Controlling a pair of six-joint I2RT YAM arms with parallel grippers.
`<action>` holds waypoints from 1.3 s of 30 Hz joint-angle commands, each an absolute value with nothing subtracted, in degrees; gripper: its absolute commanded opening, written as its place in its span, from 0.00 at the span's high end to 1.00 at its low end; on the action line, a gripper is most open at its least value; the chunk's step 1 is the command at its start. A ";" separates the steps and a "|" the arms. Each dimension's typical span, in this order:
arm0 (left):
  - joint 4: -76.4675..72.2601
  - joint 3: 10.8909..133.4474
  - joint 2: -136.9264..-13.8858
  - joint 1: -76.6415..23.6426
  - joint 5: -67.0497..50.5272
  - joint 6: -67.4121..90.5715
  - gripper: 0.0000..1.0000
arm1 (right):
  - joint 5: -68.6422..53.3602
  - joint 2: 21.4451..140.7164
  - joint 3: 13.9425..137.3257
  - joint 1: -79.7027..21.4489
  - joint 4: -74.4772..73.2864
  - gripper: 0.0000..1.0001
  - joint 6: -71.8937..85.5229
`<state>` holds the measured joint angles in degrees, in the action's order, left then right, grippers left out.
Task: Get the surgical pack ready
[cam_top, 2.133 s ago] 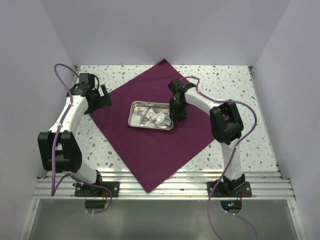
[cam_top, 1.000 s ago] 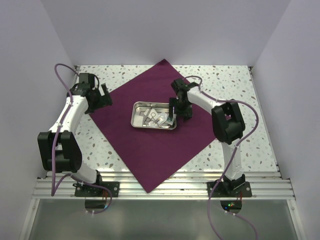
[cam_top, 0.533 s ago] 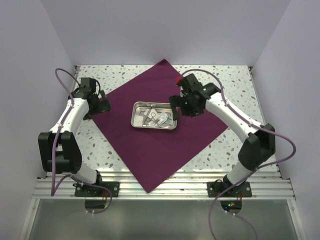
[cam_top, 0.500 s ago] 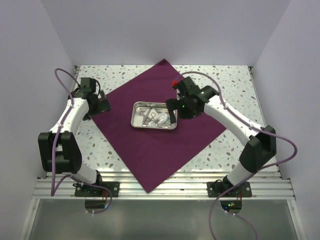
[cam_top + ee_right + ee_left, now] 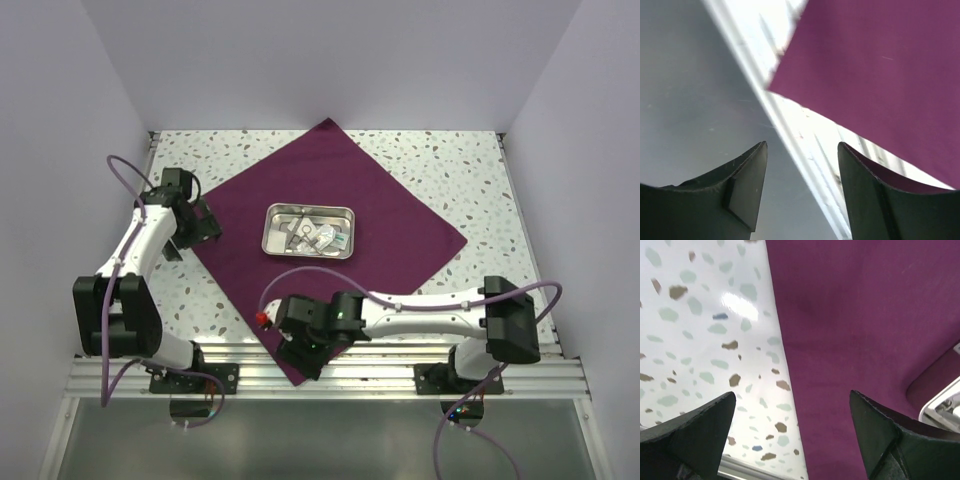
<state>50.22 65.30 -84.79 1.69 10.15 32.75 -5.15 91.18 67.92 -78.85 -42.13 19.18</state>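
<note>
One purple cloth [image 5: 310, 275] lies flat; left pincer [image 5: 792, 432] gapes empty at its left corner, right pincer [image 5: 802, 187] gapes empty over its near corner.

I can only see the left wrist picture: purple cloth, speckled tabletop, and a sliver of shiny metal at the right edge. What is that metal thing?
Observer: It's a steel tray sitting in the middle of the purple drape, with small instruments in it.
Visitor: And where is the other hand?
Observer: The right hand is low at the drape's near corner, over the front rail of the table.
Visitor: Has it got hold of the cloth?
Observer: No. In its own wrist view the fingertips stand apart with only the rail between them, and the drape's corner lies just beyond.
</note>
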 commanded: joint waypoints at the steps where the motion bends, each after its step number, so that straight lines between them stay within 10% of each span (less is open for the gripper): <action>1: 52.73 62.76 -81.31 2.20 6.07 37.17 0.01 | -4.05 94.90 70.04 -84.53 -36.39 0.37 20.57; 19: 56.87 59.50 -74.18 2.20 7.74 36.83 0.01 | 3.68 107.13 76.19 -90.09 -35.24 0.47 21.71; 39: 57.92 68.89 -76.03 2.11 16.25 35.42 0.00 | 16.70 101.19 74.55 -83.26 -40.87 1.00 24.78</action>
